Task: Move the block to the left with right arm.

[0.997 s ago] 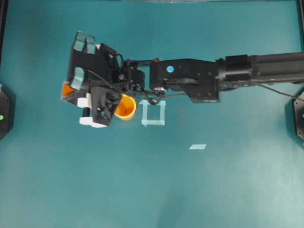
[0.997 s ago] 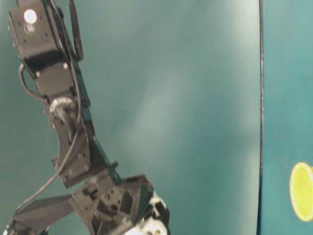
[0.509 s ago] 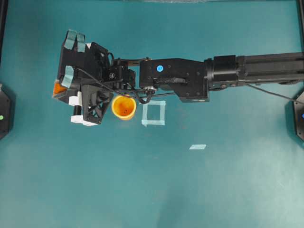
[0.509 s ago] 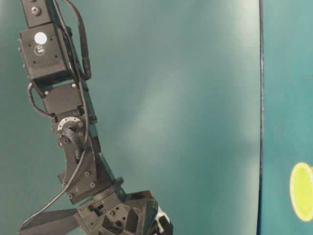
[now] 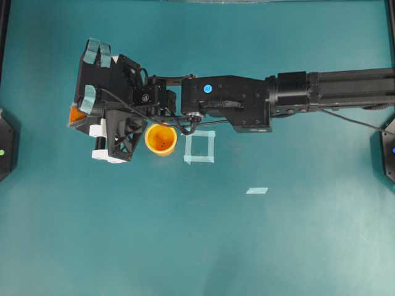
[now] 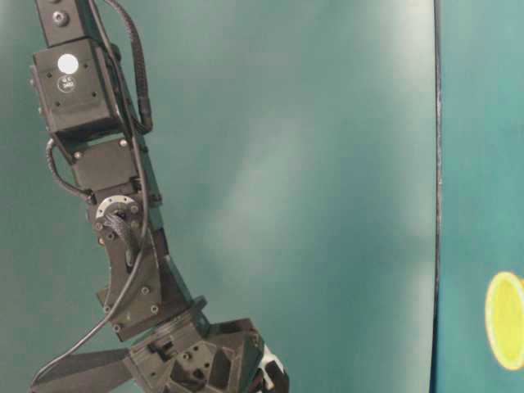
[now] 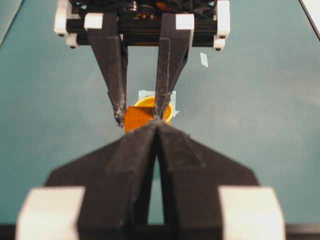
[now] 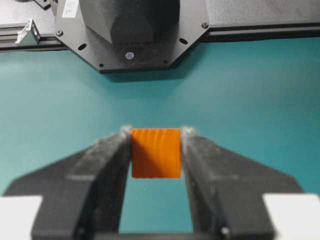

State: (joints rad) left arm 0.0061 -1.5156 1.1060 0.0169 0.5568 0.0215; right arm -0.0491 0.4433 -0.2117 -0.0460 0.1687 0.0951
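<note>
teal table (image 5: 185, 246), block (image 8: 155, 153) between fingers (image 8: 107, 160)

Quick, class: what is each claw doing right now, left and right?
Left claw: shut, holding nothing.
Right claw: shut on the block.

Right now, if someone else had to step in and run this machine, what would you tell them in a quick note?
Right claw: closed on the block, one finger on either side of it.
Left claw: shut, holding nothing.
Where things are: seen from overhead, the block is far left, well past the orange cup and the taped square.
Done: block gripped and carried left.
Left: let it go there, then pull the right arm back. The block does not touch the table yet.
</note>
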